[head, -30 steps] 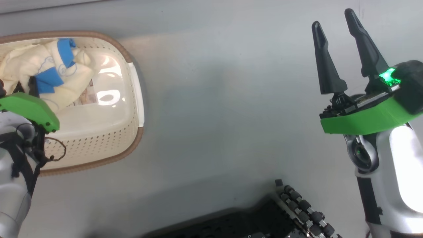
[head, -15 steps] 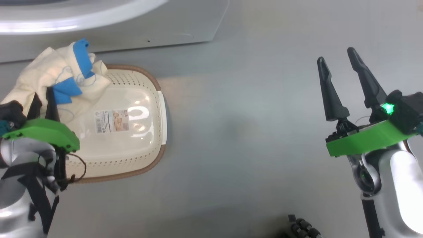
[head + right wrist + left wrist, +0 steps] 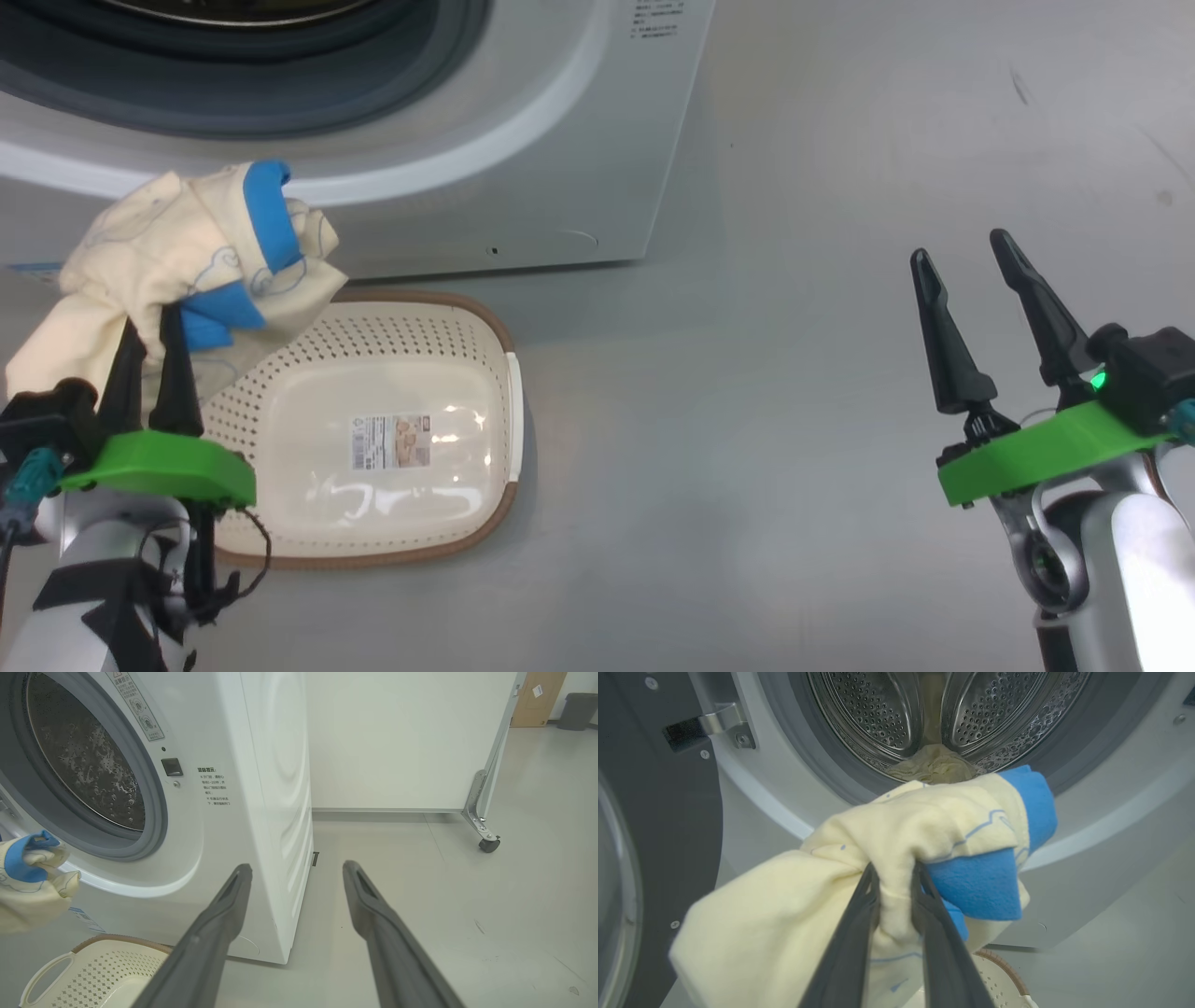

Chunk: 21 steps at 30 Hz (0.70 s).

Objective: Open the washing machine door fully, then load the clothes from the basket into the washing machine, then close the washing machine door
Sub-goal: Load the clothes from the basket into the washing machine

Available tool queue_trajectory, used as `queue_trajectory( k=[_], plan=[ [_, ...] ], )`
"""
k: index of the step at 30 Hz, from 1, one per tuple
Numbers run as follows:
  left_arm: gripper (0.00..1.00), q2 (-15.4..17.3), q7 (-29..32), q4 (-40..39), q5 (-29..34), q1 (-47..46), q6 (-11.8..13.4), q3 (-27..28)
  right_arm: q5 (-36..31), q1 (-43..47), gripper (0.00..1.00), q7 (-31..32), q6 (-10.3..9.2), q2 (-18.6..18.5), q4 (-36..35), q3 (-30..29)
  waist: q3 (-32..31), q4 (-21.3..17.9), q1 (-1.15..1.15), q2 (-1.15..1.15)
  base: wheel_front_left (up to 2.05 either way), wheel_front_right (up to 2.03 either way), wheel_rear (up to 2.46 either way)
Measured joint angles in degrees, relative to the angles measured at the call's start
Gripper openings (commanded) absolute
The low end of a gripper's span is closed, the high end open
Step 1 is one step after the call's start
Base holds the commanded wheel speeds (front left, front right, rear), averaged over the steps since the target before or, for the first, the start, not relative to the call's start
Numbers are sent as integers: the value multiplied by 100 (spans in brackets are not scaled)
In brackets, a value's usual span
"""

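so the black-rimmed round door [image 3: 663, 826] is opened already, cream-yellow bear-print fabric [image 3: 896, 826] is pinched by the left gripper [image 3: 894, 873] just before the big white washing machine [image 3: 597, 140], right gripper [image 3: 960, 245] splayed empty. Dropping in and door-closing yet to be done.

Head view downward, wrist views close; all share washing machine [image 3: 579, 168]

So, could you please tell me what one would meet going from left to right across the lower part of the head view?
The left gripper pinching the clothes → basket → floor → right gripper, its jaws open.
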Motion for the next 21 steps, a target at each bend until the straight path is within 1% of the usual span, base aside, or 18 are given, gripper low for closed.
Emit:
queue_trajectory(
  k=[3,4,11,14,18,21],
  plan=[
    [0,-56,0,-298,156,239,-5,82,0,153,100,56,0,0,-35,-32,-259,82,0,0,0,0,0],
    [0,-69,0,-372,171,330,-52,101,-4,204,100,58,0,0,-37,-36,-342,106,0,0,0,0,0],
    [0,-63,1,-810,305,955,-42,104,-4,538,100,133,0,1,-52,-44,-880,194,0,0,0,0,0],
    [0,-57,9,-1035,311,1142,15,90,5,659,100,179,0,1,-76,-41,-1070,207,0,0,0,0,0],
    [0,-54,188,-1503,370,1448,198,44,5,856,100,204,0,3,-178,-43,-1336,227,0,0,0,0,0],
    [0,-51,220,-1652,394,1582,264,20,4,917,100,219,0,4,-225,-43,-1414,238,0,0,0,0,0]
  ],
)
